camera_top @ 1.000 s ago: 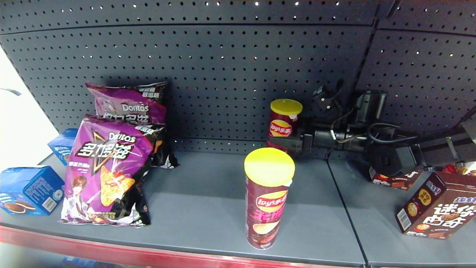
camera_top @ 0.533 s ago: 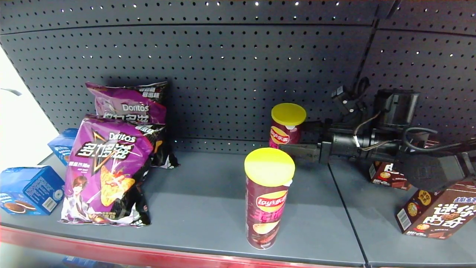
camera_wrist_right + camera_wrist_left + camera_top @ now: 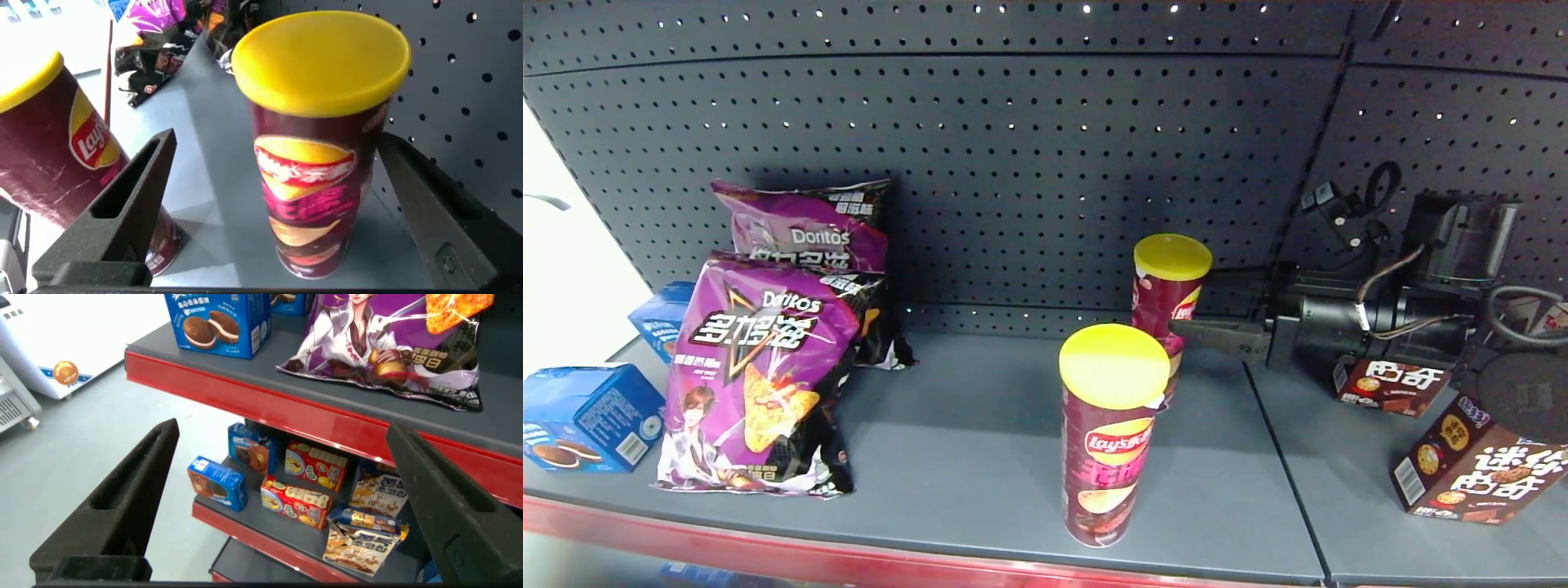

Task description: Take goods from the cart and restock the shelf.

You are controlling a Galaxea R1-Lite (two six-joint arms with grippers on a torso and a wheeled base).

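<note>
Cans, two: front can (image 3: 1107,441) free, rear can (image 3: 1168,298) between spread right fingers (image 3: 122,212); left fingers (image 3: 122,498) spread, empty.

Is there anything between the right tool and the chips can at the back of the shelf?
Nothing visible. The back can stands upright on the shelf, inside the right tool, whose fingers are open with a gap on each side. The front can is nearer the shelf edge, outside that space.

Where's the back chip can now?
Head view: the back can stands upright on the shelf, right of centre, behind the front can, between the fingers of the right gripper.
</note>
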